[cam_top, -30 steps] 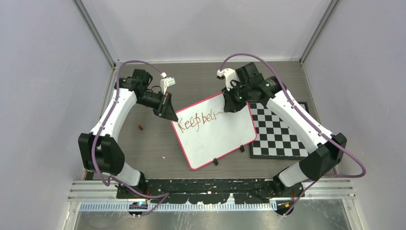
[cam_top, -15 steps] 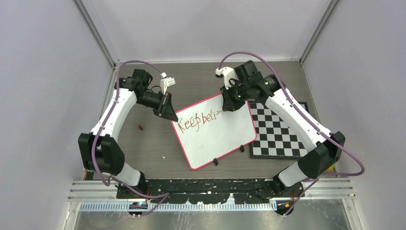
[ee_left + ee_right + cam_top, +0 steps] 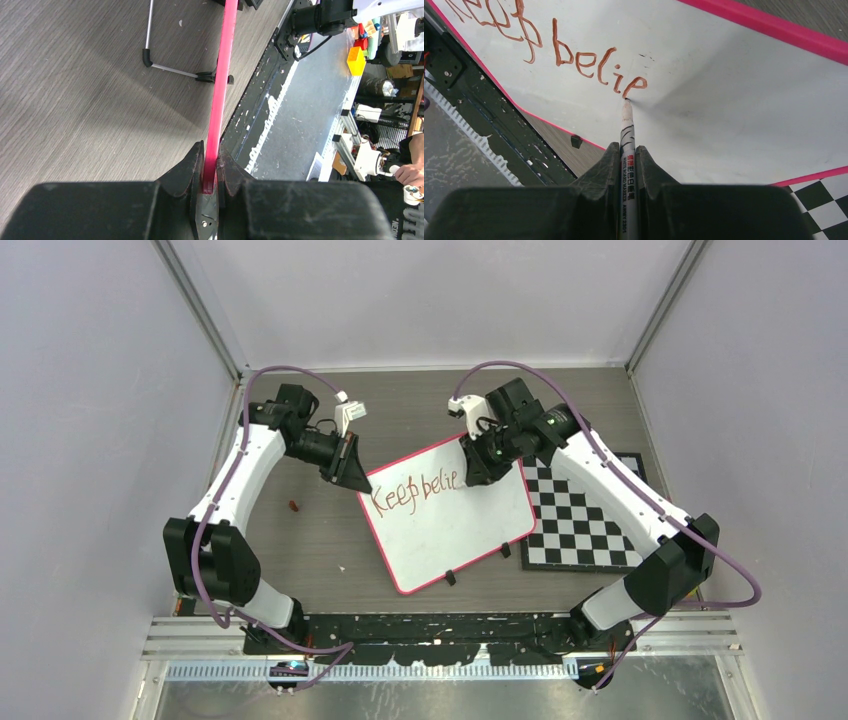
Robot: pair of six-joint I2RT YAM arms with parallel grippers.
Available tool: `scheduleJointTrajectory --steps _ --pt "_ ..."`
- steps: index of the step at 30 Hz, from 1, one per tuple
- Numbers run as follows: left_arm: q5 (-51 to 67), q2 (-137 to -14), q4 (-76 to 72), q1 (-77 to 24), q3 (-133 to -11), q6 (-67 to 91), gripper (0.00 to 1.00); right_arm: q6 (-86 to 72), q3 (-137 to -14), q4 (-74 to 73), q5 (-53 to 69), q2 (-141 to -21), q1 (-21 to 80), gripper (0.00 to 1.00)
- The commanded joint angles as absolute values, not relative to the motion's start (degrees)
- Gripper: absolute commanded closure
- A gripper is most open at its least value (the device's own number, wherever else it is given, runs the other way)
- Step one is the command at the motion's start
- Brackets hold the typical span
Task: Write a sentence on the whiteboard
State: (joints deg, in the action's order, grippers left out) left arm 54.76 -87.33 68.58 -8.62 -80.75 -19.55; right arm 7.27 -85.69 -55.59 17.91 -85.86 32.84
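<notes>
The whiteboard [image 3: 455, 535] with its pink rim lies tilted in the middle of the table. My left gripper [image 3: 357, 478] is shut on its far left corner; in the left wrist view the pink rim [image 3: 221, 85] runs between that gripper's [image 3: 210, 152] jaws. My right gripper [image 3: 478, 476] is shut on a white marker [image 3: 626, 122], whose tip touches the whiteboard [image 3: 734, 100] just below the last letter. The sentence [image 3: 589, 67] reads "Keep belie" in brownish-red; it also shows in the top view as the sentence [image 3: 415, 490] along the board's far edge.
A black-and-white checkered board [image 3: 590, 525] lies right of the whiteboard, partly under it. A small reddish-brown bit [image 3: 294, 505] sits on the table to the left. Two black feet [image 3: 450, 578] stick out at the whiteboard's near edge. The arm bases' black rail [image 3: 430, 625] runs along the front.
My right gripper has shifted a little left and nearer with the marker, and an "e" has been added: "Keep beli" now reads "Keep belie". The left arm has not moved.
</notes>
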Motion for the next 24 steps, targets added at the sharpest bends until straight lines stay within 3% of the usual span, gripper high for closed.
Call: scheduleJointTrajectory --steps 1,24 --pt "53.9 -86.2 67.9 -8.6 -80.9 -18.4 1.00 8.8 -87.3 -54.2 15.4 -83.5 31.6 1.00" --pt "53.8 -85.9 67.9 -8.6 -81.0 -18.3 1.00 9.7 -91.0 -54.1 14.0 -86.0 31.0 1.00"
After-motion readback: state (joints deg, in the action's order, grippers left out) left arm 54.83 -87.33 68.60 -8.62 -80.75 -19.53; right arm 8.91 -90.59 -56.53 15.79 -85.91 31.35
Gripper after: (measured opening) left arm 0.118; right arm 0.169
